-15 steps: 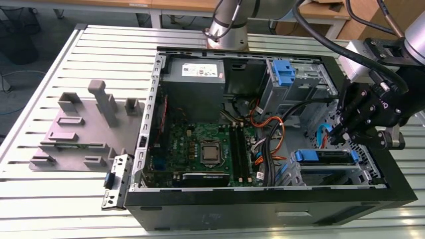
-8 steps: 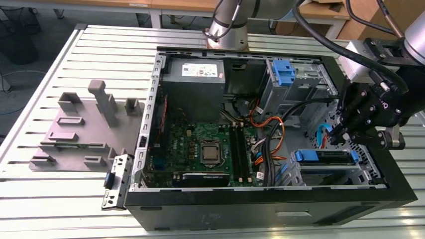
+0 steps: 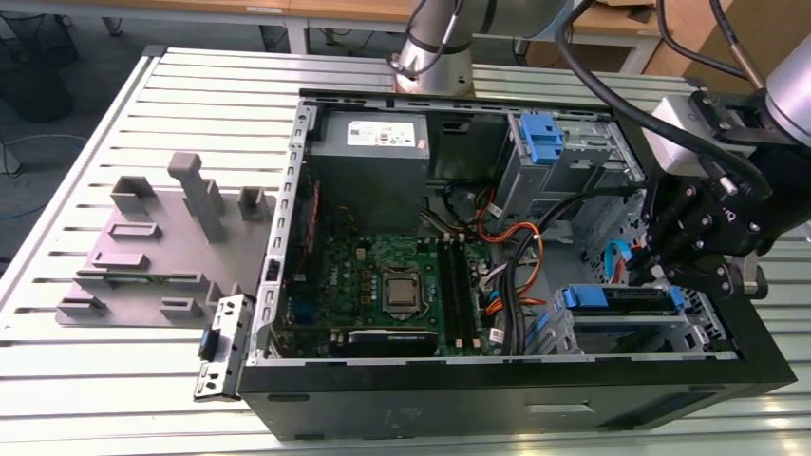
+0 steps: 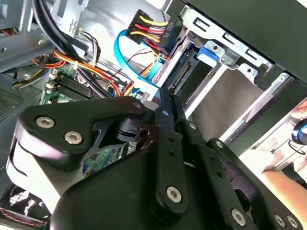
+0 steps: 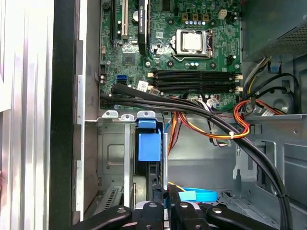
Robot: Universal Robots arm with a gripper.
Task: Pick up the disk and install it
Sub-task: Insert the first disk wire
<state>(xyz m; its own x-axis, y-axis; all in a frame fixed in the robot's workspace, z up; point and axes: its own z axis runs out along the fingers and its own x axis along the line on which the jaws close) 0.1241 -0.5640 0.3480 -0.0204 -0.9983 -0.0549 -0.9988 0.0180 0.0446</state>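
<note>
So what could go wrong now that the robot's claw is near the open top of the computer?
1. The gripper sits near the open top of the computer case, right by the blue data cable and the orange and red wires. If it moves, it might snag and tug them.
2. The disk lies in its drive bay, close to the gripper. A sideways bump could jam it crooked or scrape the metal.
</note>
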